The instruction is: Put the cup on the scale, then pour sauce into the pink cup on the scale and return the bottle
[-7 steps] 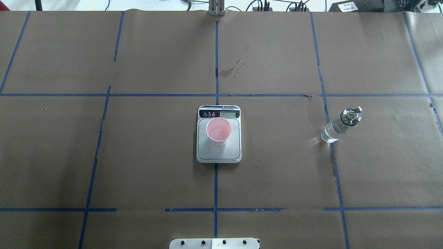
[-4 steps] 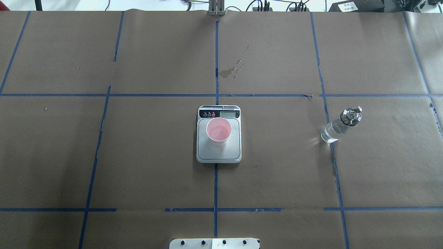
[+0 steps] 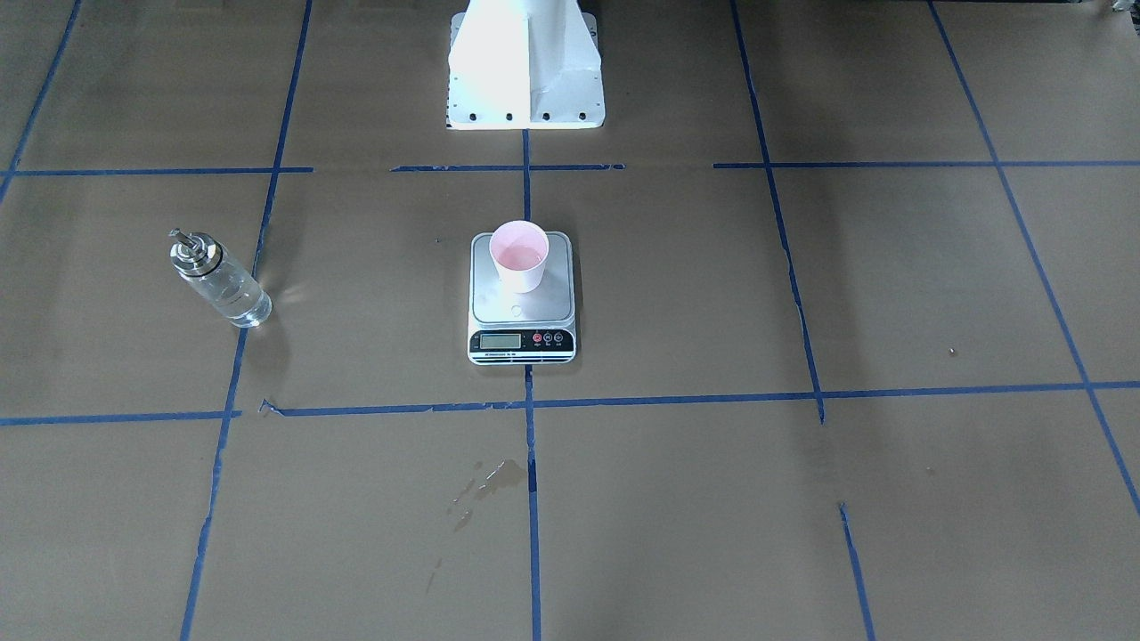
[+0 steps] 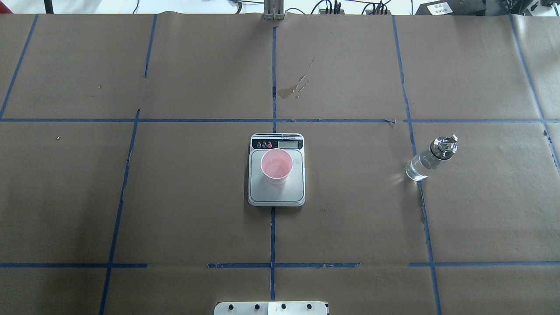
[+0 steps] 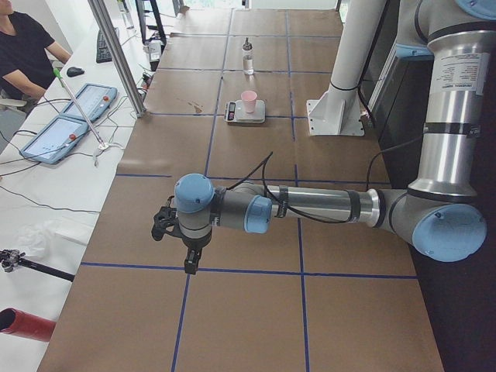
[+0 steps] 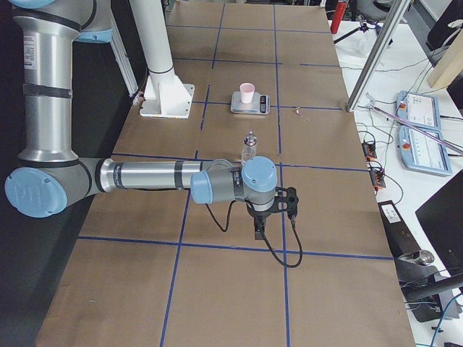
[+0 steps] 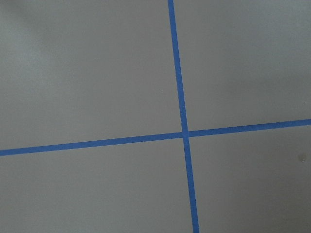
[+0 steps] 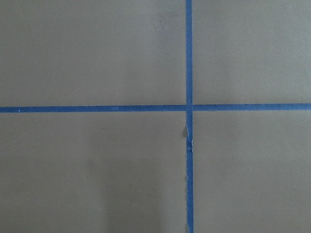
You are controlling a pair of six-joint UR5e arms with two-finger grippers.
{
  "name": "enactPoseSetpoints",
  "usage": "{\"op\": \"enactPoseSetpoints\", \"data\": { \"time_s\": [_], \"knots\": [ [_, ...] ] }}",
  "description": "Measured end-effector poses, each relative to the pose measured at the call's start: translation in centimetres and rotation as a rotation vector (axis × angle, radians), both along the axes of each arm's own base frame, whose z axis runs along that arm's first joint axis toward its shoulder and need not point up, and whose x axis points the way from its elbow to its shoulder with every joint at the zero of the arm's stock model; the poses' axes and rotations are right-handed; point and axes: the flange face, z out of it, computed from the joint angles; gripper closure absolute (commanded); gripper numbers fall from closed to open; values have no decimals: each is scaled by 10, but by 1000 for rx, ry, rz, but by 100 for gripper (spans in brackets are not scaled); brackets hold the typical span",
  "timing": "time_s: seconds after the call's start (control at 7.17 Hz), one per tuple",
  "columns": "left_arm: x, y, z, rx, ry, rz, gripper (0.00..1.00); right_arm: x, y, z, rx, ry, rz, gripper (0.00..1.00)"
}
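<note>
I see the small pale pink tapered cup point(image 4: 276, 166) upright on the flat silver-grey scale point(image 4: 277, 196), in the middle of its plate. The clear glass bottle with metal spout point(image 4: 431, 159) stands well apart, robot's right, on brown paper. Left gripper point(image 5: 164, 224) and right gripper point(image 6: 289, 202) hover over tape crossings; can't tell if parted or clenched.

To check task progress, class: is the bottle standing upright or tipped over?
Upright: the bottle stands vertically on its base in both side views.
</note>
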Motion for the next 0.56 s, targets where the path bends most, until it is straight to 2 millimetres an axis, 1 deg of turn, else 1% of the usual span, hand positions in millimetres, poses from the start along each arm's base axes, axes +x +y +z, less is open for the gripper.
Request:
{"op": "enactPoseSetpoints", "data": {
  "time_s": [0.56],
  "knots": [
    [10,-3,-8,18,1,20,0,0,5,11,-22,3,0,0]
  ]
}}
